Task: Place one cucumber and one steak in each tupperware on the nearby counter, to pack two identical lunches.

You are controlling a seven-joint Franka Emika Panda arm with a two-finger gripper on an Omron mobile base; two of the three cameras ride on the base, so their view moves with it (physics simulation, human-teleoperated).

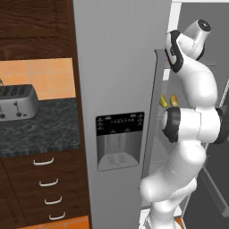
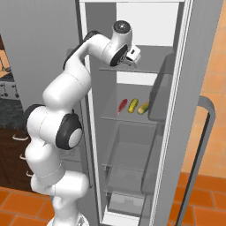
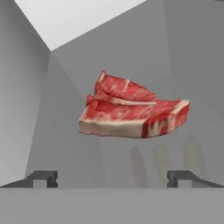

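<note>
A red steak (image 3: 133, 113) with pale streaks and a pale fat edge lies on the upper glass fridge shelf. A second piece seems to lie just behind it. My gripper (image 3: 111, 178) hangs open just short of the steak, which sits between and beyond the fingertips (image 3: 43, 178), untouched. From the right base view the gripper (image 2: 133, 59) is at the upper shelf. One shelf lower lie two cucumbers (image 2: 133, 105) (image 2: 143, 107), yellow and yellow-green, beside a slim red piece (image 2: 122, 106). The cucumbers (image 1: 167, 100) also peek past the door edge. The tupperware is out of view.
The grey fridge door (image 1: 120, 89) with its dispenser stands shut on the left; the right door (image 2: 201, 145) is swung open. Left of the fridge, the dark speckled counter (image 1: 44, 127) carries a silver toaster (image 1: 15, 102) over brown drawers (image 1: 47, 183). Lower fridge shelves (image 2: 128, 154) are bare.
</note>
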